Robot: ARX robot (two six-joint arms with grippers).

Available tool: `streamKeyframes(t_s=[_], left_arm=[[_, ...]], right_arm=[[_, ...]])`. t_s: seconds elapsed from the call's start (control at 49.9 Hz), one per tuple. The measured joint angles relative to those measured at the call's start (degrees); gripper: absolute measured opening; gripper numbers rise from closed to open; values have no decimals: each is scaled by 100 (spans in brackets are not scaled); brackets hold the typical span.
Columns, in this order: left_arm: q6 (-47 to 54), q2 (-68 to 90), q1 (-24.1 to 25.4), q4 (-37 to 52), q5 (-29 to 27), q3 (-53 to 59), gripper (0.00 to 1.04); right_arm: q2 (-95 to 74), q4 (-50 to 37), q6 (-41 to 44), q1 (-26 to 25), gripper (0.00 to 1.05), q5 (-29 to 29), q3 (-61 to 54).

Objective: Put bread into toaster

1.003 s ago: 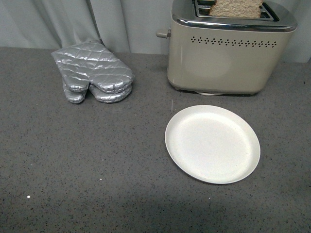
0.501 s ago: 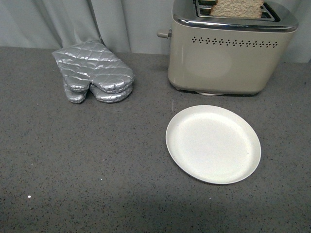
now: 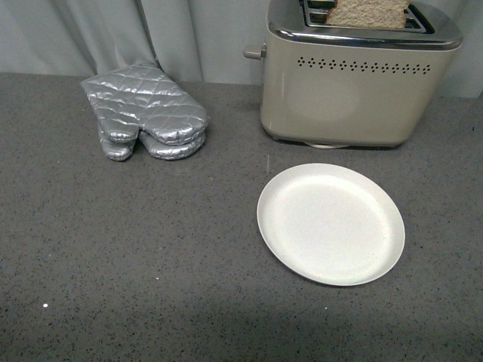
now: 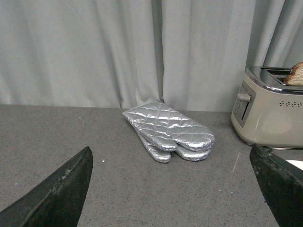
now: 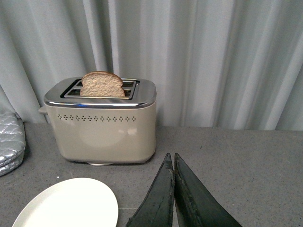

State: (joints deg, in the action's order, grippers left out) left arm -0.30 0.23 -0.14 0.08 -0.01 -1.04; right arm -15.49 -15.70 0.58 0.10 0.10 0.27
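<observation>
The bread (image 5: 102, 84) stands upright in the front slot of the toaster (image 5: 105, 126), its rounded top and part of the crumb showing above the chrome rim, so by the look of it the task is all but done. I judge the slice light, soft and easily crushed or torn (a hard pinch would dent the crumb), with a dry, rough face that should not slip; if it needed seating lower, the place to take it would be the exposed upper part, across the two flat faces near the crust, with a gentle squeeze. The toaster sits at the far side of the grey desk (image 3: 151, 264) against a pale curtain (image 4: 94, 52), its lever knob (image 3: 253, 52) on the side toward the silver oven mitts (image 3: 147, 111). A white plate (image 3: 330, 223) lies bare just in front of it. The left claw (image 4: 171, 189) is spread wide and holds nothing, well above the desk; the right claw (image 5: 173, 163) is pressed together, empty, well apart from the toaster.
</observation>
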Motion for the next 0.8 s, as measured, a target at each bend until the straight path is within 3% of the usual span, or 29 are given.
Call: streamKeyframes(t_s=[0.381, 0.521, 0.662, 0.802], left_arm=[[0, 0, 0, 0, 0, 0, 98], [2, 0, 0, 0, 0, 0, 98], [2, 0, 0, -2, 0, 0, 98], [2, -2, 0, -2, 0, 0, 98]], right_arm=[[540, 540, 0, 0, 0, 0, 0], [1307, 1502, 2, 0, 0, -4, 2], [1519, 1558, 4, 0, 1, -4, 4], [1526, 1561, 2, 0, 32, -4, 4]])
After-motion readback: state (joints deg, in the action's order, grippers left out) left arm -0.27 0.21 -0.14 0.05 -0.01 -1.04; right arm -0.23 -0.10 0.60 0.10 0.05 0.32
